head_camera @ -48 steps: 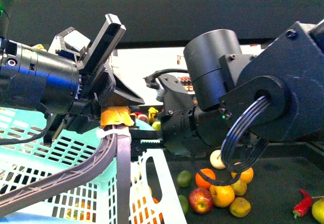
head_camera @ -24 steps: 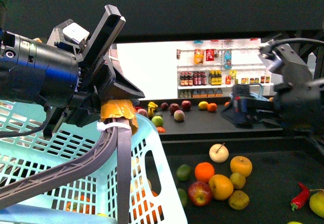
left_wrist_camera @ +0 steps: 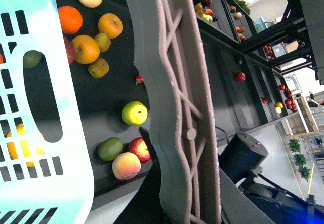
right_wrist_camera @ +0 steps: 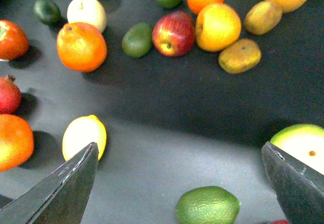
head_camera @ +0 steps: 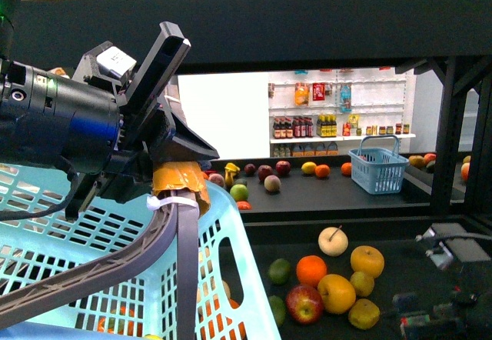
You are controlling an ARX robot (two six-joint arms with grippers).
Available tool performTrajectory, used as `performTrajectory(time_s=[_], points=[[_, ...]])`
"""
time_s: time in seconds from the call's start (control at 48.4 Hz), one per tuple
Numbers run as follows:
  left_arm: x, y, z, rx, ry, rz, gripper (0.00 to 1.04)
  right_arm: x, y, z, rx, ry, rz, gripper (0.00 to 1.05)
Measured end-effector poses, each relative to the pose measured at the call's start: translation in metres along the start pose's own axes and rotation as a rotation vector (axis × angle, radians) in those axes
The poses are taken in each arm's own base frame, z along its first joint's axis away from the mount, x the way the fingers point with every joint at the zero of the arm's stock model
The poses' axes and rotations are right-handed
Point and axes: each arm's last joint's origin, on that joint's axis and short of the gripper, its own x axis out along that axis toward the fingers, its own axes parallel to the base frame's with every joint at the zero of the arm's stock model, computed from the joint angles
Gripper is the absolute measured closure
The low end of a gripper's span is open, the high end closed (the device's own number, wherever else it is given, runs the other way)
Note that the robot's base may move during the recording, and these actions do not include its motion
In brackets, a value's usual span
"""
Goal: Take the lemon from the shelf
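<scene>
Over the table [right_wrist_camera: 167,102], our right gripper's [right_wrist_camera: 178,148] jaws stand wide, lemon [right_wrist_camera: 84,135] beside one finger; our left gripper's [head_camera: 192,94] jaws we cannot tell.

Glossy black cylindrical left arm [head_camera: 54,125]; dark grey right jaws.

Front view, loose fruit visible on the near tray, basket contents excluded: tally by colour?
green fruit: 2
red apple: 1
orange: 1
pale cream fruit: 1
yellow to yellow-brown fruit: 4
Total: 9
</scene>
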Motion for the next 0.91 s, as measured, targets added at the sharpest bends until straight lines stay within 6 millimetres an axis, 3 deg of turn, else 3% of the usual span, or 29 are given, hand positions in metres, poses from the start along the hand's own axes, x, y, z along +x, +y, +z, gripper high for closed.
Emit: performTrajectory(time_s=[0.206,0.723,0.908], points=[[0.000,0.000,0.000,0.000,0.000,-0.001,0.95,0.033,0.017,-0.031,0.007,0.069,0.054,0.08],[0.000,0.000,0.000,0.000,0.000,-0.001,0.95,0.084,0.082,-0.070,0.013,0.154,0.187,0.08],[0.000,0.000,0.000,0.000,0.000,-0.001,0.95,0.103,0.102,-0.075,-0.032,0.148,0.202,0.08]])
